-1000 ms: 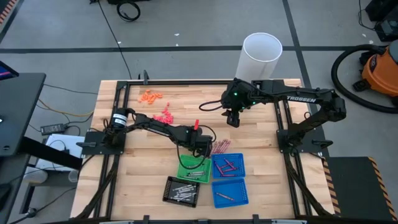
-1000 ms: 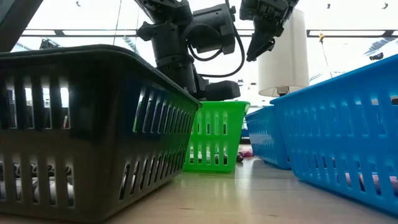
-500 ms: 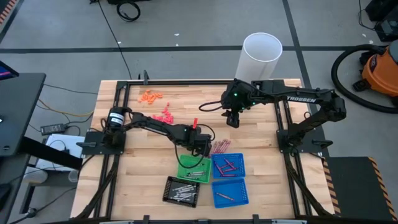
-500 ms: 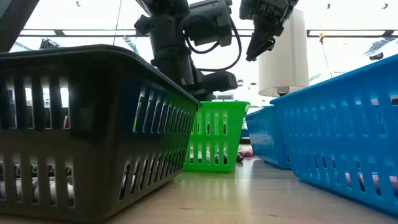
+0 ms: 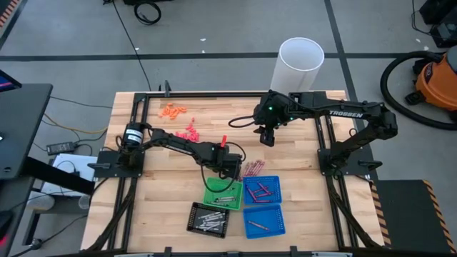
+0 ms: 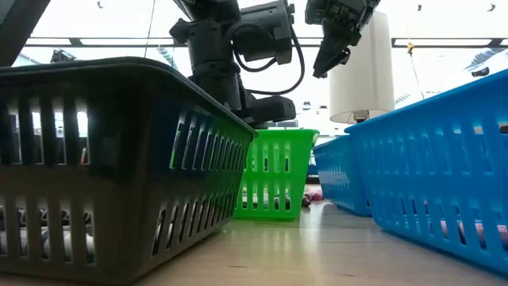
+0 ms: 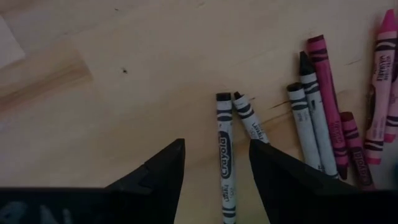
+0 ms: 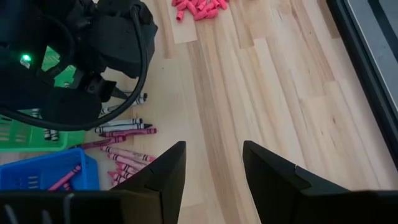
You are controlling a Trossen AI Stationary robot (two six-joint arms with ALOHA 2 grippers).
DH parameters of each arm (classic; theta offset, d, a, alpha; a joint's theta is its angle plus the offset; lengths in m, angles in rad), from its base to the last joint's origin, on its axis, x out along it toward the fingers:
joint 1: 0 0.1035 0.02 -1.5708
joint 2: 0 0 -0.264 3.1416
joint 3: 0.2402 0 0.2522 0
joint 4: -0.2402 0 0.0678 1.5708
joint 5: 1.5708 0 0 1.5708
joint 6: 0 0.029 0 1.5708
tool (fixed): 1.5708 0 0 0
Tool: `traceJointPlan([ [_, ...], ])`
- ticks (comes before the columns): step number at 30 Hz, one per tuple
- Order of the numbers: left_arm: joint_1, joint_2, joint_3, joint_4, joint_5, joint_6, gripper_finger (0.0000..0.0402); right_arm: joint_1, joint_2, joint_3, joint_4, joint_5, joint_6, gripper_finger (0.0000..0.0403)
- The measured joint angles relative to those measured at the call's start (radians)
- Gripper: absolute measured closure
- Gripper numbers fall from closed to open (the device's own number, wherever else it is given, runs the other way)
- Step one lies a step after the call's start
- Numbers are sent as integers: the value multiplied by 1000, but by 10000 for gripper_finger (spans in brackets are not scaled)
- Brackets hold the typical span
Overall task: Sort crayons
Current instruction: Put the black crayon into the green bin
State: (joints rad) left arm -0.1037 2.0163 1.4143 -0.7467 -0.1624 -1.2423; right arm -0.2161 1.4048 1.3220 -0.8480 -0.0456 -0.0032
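The grey-wrapped crayon (image 7: pixel 224 155) lies on the table (image 7: pixel 93 124) between your left gripper's (image 7: pixel 214 171) part-open fingers, 1 of a loose row beside the green tray (image 5: pixel 223 191). It should be light, stiff and apt to roll; pinch it mid-length across the paper wrapper. Its near end is cut off from sight. The right gripper (image 8: pixel 211 168) hangs open well apart, probably idle.

Loose crayons (image 5: pixel 253 168) lie between the baskets (image 5: pixel 243 203) (four) and left claw (image 5: pixel 234 170).

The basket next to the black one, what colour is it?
Green basket, clearest in the low view.
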Motion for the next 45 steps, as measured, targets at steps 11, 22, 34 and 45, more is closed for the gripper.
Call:
traceJointPlan([
  [11,-5,14,3,11,7,18,210,0,0,0,2,0,0,235],
  [22,-12,46,6,1,20,34,242,0,0,0,9,-1,0,235],
  [34,-12,48,3,-15,-23,22,390,0,0,0,8,-8,0,235],
  [45,-11,-5,-2,4,-88,13,386,0,0,0,7,-8,0,235],
])
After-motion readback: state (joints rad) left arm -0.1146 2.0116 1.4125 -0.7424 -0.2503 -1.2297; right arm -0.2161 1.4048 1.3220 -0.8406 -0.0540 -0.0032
